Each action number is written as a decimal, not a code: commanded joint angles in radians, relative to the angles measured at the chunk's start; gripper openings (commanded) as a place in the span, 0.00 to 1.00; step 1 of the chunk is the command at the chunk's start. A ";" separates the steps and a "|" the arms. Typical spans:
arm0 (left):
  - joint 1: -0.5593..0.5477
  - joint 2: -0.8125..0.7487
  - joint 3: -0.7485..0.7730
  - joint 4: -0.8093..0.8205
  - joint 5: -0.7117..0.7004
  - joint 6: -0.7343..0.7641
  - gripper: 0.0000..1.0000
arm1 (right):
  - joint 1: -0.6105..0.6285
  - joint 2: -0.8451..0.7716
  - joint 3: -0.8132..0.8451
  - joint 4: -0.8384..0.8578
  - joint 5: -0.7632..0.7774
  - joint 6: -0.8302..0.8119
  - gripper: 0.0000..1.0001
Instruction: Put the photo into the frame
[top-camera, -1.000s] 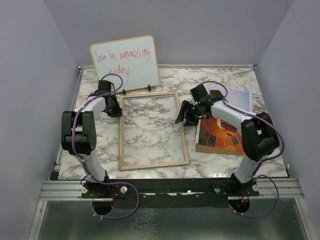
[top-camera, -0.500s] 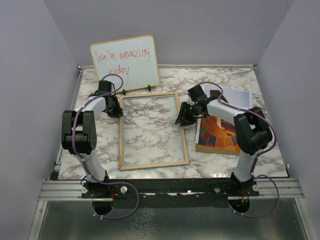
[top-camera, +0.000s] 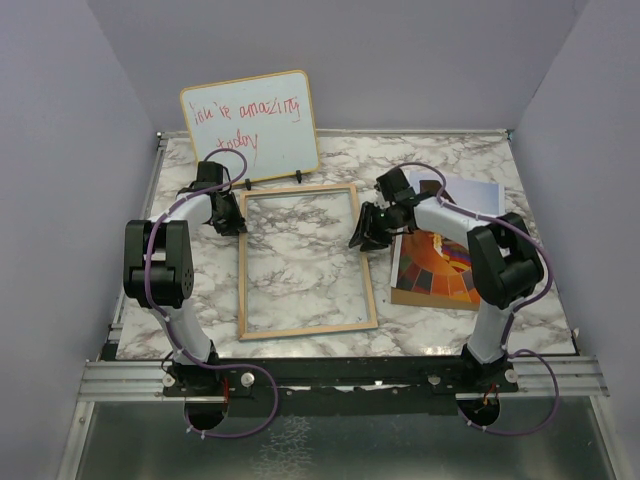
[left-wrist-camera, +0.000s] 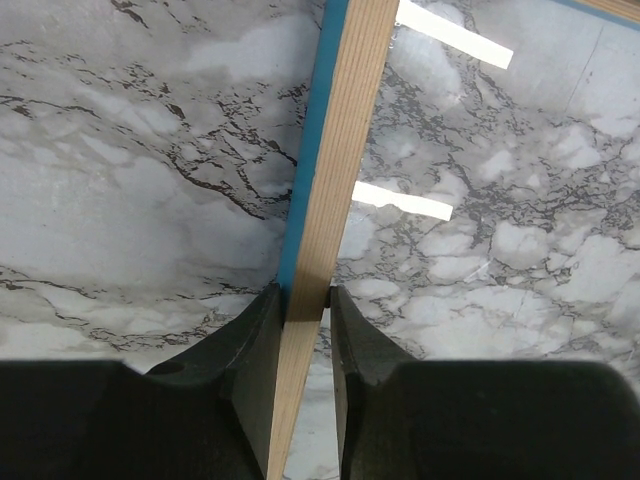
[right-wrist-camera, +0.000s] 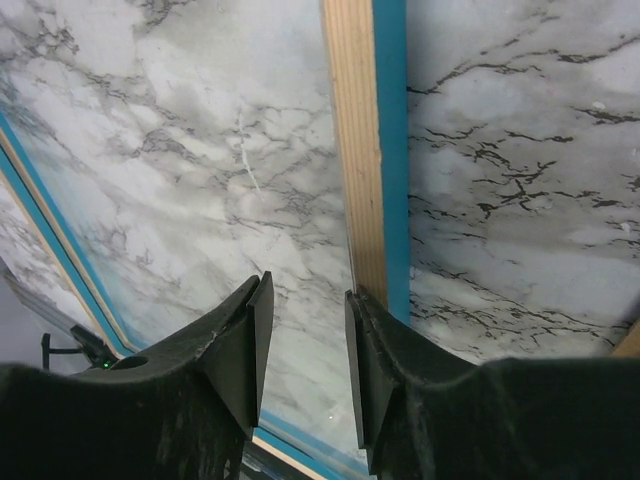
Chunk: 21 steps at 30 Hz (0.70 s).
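Overhead view: the frame (top-camera: 305, 260) lies flat on the marble table (top-camera: 200, 290), light wood face up, with the marble showing through its clear pane. It spans the gap between the two hands.

The left hand (top-camera: 230, 218) sits at the frame's left rail, near the far corner. In the left wrist view, the rail (left-wrist-camera: 335, 150) runs straight out ahead of this hand (left-wrist-camera: 303, 305), wood on top and a blue strip along its outer edge. The rail's near end is pinched between the two fingers, which are set narrow against both of its sides.

The right hand (top-camera: 368, 235) sits at the frame's right rail, on its far half. In the right wrist view its fingers stand partly apart. Only pane and marble show in the gap. The rail (right-wrist-camera: 362, 150) runs ahead of the hand and passes beneath the outer finger (right-wrist-camera: 375, 370), not between the two; nothing is gripped.

The photo (top-camera: 440, 270) lies on the table to the outer side of the right hand, just beside the frame and outside it. The right forearm partly covers it. Orange and red balloon patches show at its near end and pale sky at its far end.

A whiteboard (top-camera: 250, 125) with red handwriting stands beyond the left hand, past the frame's far rail.
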 joint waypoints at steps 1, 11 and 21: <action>-0.006 -0.006 -0.018 -0.048 -0.044 -0.009 0.29 | 0.016 0.000 0.044 -0.064 0.111 -0.030 0.48; -0.006 -0.012 0.006 -0.050 -0.035 -0.005 0.47 | 0.016 -0.047 0.074 -0.050 0.155 -0.055 0.55; -0.007 0.008 -0.015 -0.019 0.111 0.014 0.47 | 0.016 0.069 0.164 0.006 0.149 -0.058 0.41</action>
